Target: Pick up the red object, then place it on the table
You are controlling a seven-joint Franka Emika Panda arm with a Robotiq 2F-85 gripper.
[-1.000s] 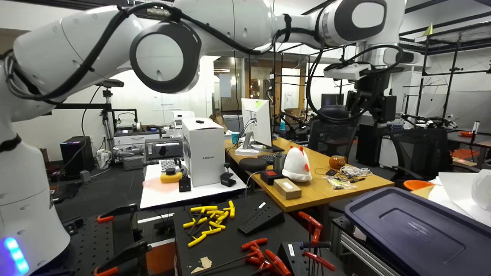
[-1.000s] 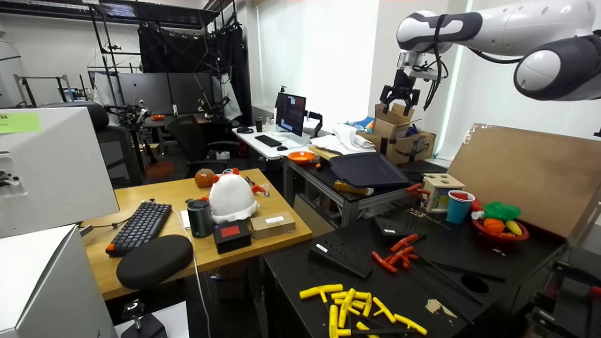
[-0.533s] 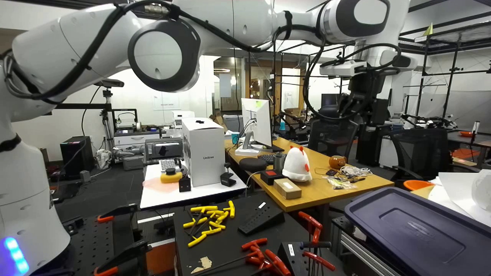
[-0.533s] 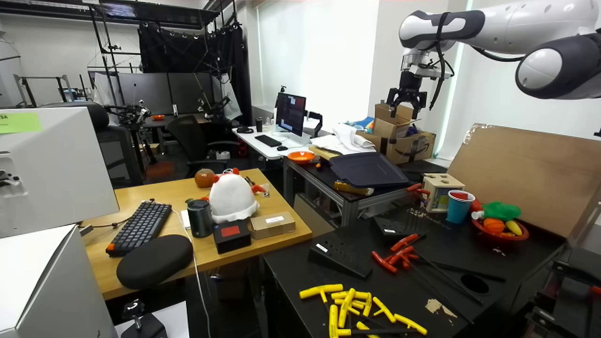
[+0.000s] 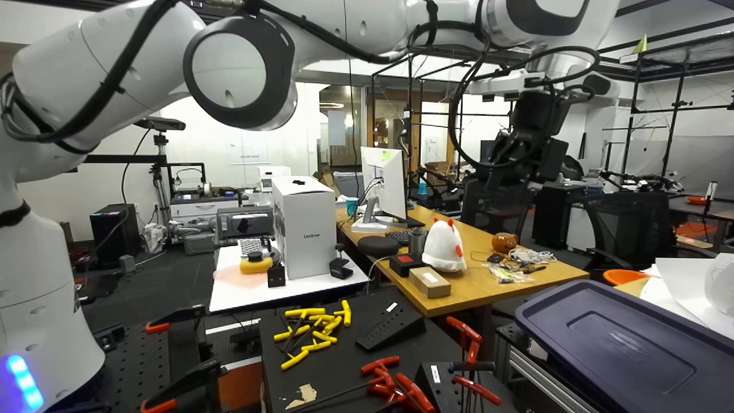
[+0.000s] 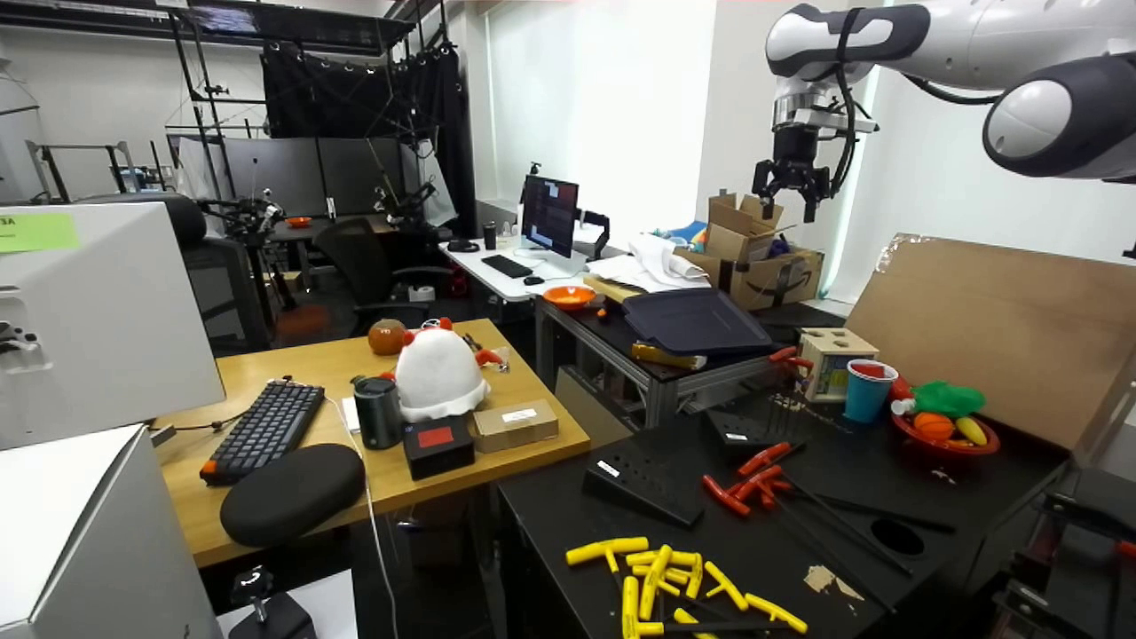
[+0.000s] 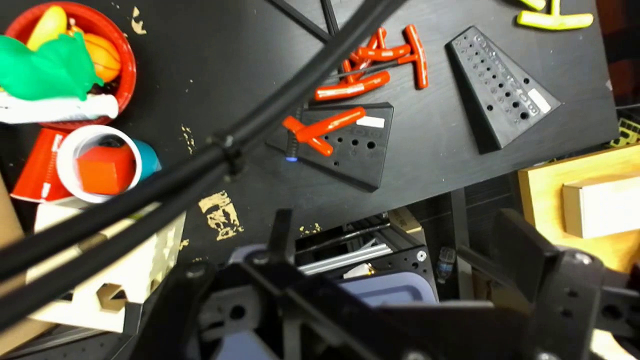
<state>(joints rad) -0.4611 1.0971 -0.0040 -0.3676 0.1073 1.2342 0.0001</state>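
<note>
At left in an exterior view, we see the tan wooden table [image 6: 306,359]; rightward, the black gripper [image 6: 786,211] hangs, fingers apart. Farther right, the red angular block [image 6: 871,370], probably our target, sits inside the round blue cup [image 6: 866,404]; a finger snagging its rim could topple it.

My gripper [image 6: 788,211] is black, my arm [image 6: 1007,49] white with dark grey joint covers [image 6: 1099,111]. To me the block [image 7: 106,171] shows red-orange, the cup [image 6: 865,397] teal outside and white inside, the bowl [image 7: 129,75] red. The T-handle hex keys [image 6: 608,550] are yellow or red. The table [image 5: 487,298] is tan, the plush [image 5: 443,246] white with red patches, the storage-bin lid [image 5: 631,350] navy.
</note>
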